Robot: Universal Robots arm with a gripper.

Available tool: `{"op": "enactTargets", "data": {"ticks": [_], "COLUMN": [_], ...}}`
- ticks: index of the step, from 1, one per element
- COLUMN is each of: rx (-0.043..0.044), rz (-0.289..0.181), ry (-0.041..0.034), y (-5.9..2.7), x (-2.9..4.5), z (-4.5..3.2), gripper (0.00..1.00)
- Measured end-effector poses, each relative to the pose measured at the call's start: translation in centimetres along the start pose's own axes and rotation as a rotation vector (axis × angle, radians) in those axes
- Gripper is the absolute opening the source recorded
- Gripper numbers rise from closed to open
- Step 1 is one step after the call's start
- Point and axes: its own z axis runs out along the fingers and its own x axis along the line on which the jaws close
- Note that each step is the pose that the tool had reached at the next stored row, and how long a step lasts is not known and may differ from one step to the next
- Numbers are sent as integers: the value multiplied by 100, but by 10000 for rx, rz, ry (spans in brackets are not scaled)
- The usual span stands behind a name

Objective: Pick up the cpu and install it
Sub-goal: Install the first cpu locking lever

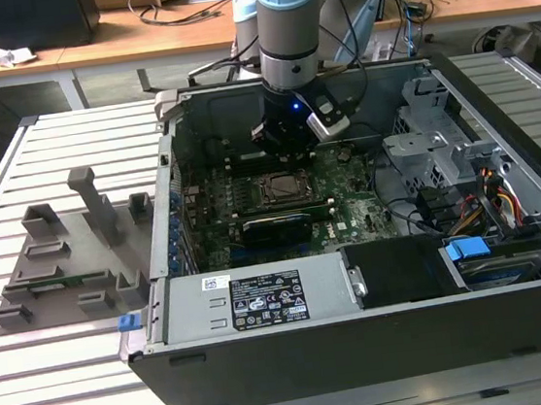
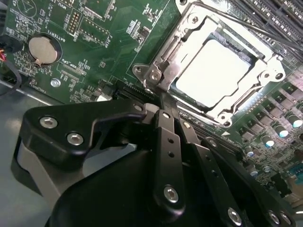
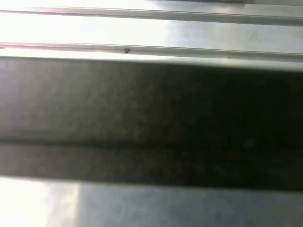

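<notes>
While your arm hangs inside the open computer case point(image 1: 365, 348), the gripper point(image 1: 283, 140) sits low over the green motherboard point(image 1: 350, 215), just behind the socket point(image 1: 280, 189) as the exterior view shows it. In the second wrist view the gripper point(image 2: 158, 97) is black linkage and bolts — the two finger bars run side by side and look drawn together at the tips, nothing held between them. Tips end right at the socket's point(image 2: 215, 71) metal frame corner; contact or a hair apart, you can't tell.

The cpu point(image 2: 213, 71) lies flat in the socket, pale silvery top up, framed by the metal bracket on all sides. It looks seated in the recess, not tilted. A round coin battery point(image 2: 41, 49) sits on the board well off to the side of the socket.

Exterior view again: the grey fixture point(image 1: 72, 259) with upright posts rests on the slatted metal table point(image 1: 66, 382), on the exterior view's left of the case, well apart from the arm. A power supply point(image 1: 253, 302) with a white label lies along the near side of the case. Wooden benches point(image 1: 183, 32) with cables stand behind.

First wrist view — just a dark band point(image 3: 151, 123) between bright metal strips, too blurred to name.
</notes>
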Motion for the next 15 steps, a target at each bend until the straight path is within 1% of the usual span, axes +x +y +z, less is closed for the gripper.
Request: {"op": "enactTargets", "data": {"ticks": [1,2,3,4,5,6,9,12,13,15], "rx": [41,124,188,312,417,561,743,1018,1071,1112], "rz": [-2,-2,-3,-2,-2,-4,-2,-1,-2,-1], "ry": [0,-1,-2,2,7,15,22,34,36,38], "y": [1,3,5,0,-7,-21,-68,-129,-139,-155], "x": [0,0,-1,0,1,1,3,6,6,7], "z": [-22,-55,-65,-71,-72,-74,-77,-81,-81,-84], "gripper": [11,11,11,11,11,11,11,11,11,11]}}
